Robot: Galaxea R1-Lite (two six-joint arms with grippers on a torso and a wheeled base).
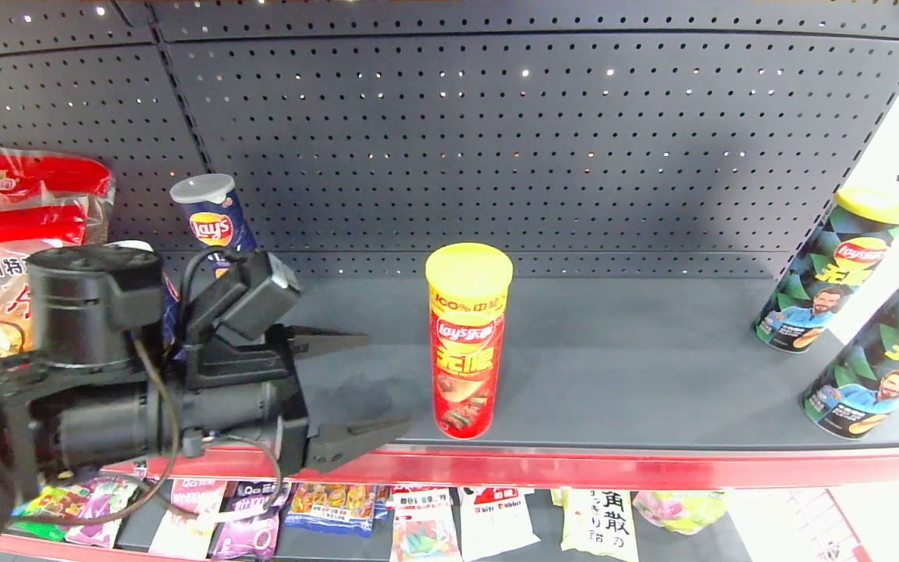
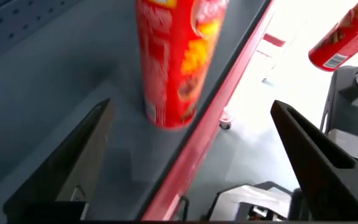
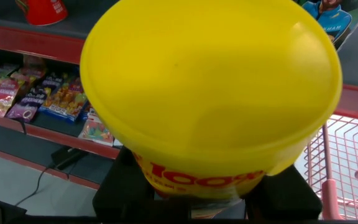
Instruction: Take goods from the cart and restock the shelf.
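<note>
A red chip can with a yellow lid (image 1: 467, 343) stands upright near the front of the dark shelf (image 1: 637, 367). My left gripper (image 1: 387, 382) hovers just left of it, open, its fingers pointing at the can and nothing between them. In the left wrist view the same can (image 2: 173, 56) stands a short way beyond the spread fingertips (image 2: 98, 124). A second red can (image 3: 210, 81), seen lid-first, sits in my right gripper (image 3: 197, 199), which is shut on its body. That can (image 2: 344, 37) also shows tilted in the air out in front of the shelf.
A blue can (image 1: 211, 215) and red snack bags (image 1: 20, 226) stand at the shelf's left. Two green-and-black cans (image 1: 828, 269) stand at its right end. Candy bags (image 1: 418, 523) line the lower shelf. The red wire cart (image 3: 347, 180) is below the right arm.
</note>
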